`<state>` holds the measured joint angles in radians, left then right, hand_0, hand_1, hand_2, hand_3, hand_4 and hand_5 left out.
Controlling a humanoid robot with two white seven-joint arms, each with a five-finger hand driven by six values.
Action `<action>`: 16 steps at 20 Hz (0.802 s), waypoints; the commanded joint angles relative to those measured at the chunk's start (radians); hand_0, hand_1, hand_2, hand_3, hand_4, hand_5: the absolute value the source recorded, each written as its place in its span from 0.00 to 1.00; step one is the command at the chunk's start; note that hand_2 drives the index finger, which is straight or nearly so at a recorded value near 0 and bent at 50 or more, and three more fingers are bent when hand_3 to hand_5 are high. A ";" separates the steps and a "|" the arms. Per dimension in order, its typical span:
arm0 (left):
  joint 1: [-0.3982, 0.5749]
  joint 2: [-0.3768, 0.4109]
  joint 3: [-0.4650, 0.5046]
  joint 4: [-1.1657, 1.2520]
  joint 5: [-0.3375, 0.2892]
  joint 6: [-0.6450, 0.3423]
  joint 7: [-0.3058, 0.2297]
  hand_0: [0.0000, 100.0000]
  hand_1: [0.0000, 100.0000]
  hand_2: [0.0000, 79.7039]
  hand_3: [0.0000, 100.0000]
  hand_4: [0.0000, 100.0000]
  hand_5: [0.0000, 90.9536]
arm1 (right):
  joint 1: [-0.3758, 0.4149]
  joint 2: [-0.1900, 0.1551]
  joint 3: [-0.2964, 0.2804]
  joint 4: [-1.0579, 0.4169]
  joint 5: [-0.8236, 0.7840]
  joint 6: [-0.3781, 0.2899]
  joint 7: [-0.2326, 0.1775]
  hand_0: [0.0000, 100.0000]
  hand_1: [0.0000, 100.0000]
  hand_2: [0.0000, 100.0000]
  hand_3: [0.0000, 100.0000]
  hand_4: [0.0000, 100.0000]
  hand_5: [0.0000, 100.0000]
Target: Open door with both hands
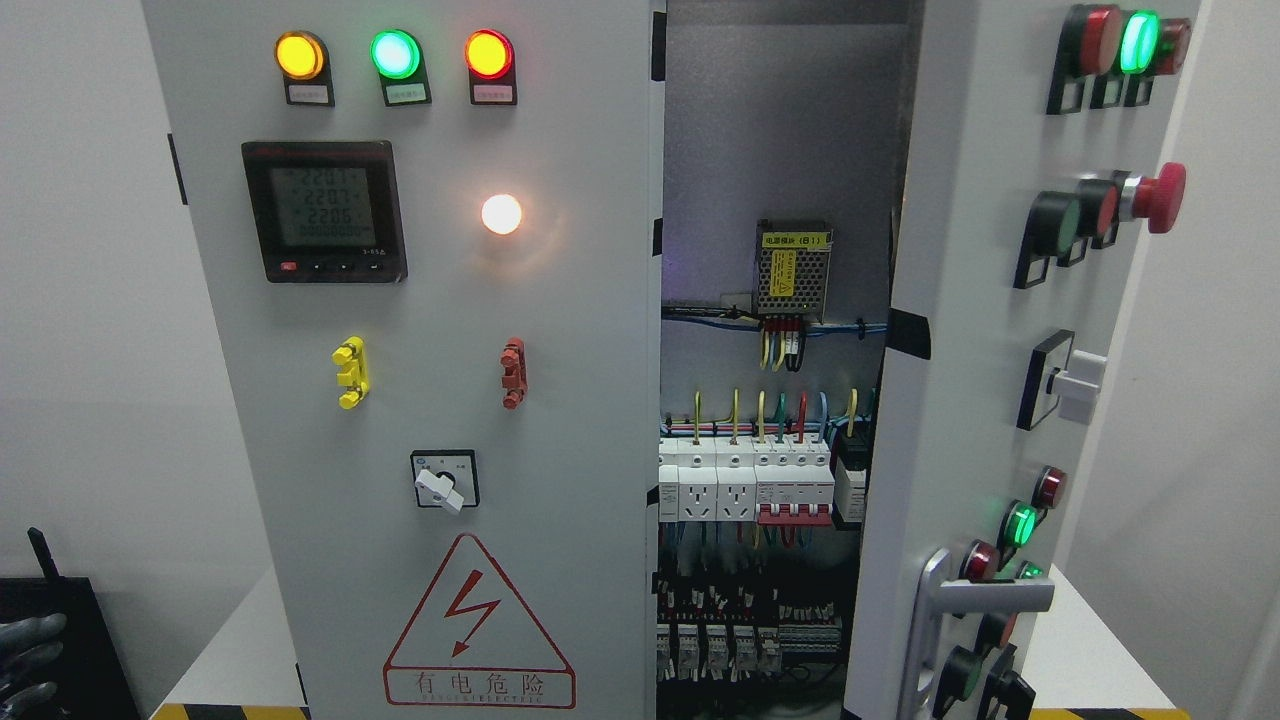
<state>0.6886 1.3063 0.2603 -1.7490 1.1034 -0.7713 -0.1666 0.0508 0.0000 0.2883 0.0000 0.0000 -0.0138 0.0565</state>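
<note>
One of my hands shows, my left hand [28,665], low at the picture's left edge: dark grey fingers loosely curled, lying one above another, holding nothing and well apart from the cabinet. Just beside it stands a black box with a short antenna [62,610].

The tall light-grey metal electrical cabinet [560,400] stands on a white desk [235,640] with a yellow-and-black striped front edge. Its left door [440,300] is closed and faces me, carrying three lit round lamps in yellow, green and red [395,55], a black digital meter [324,211], a glowing white lamp [501,214], a yellow fitting and a red one, a white rotary switch [445,482] and a red triangular lightning warning sign [478,625].

The right door [960,420] stands swung open towards me, seen nearly edge-on, with its lamps, a red mushroom push-button [1160,197], a white knob and a silver handle [975,600] low down. Between the two doors the cabinet's inside shows: a perforated metal power supply [793,270], coloured wires and rows of white circuit breakers [745,485].
</note>
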 commanded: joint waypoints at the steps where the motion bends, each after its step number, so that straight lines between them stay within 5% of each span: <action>1: -0.006 0.139 0.010 -0.007 0.004 -0.629 0.002 0.00 0.00 0.00 0.00 0.00 0.00 | -0.002 -0.012 -0.021 -0.011 0.028 0.000 0.000 0.39 0.00 0.00 0.00 0.00 0.00; 8: -0.026 0.137 0.005 -0.003 0.006 -0.568 0.006 0.00 0.00 0.00 0.00 0.00 0.00 | -0.002 -0.014 -0.021 -0.012 0.028 0.002 -0.001 0.39 0.00 0.00 0.00 0.00 0.00; 16: -0.145 0.120 0.007 -0.010 0.009 -0.177 0.002 0.00 0.00 0.00 0.00 0.00 0.00 | -0.002 -0.020 -0.020 -0.012 0.029 0.002 -0.001 0.39 0.00 0.00 0.00 0.00 0.00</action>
<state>0.6083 1.4040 0.2652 -1.7526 1.1094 -0.7713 -0.1570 0.0492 0.0000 0.2719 0.0000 0.0000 -0.0128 0.0602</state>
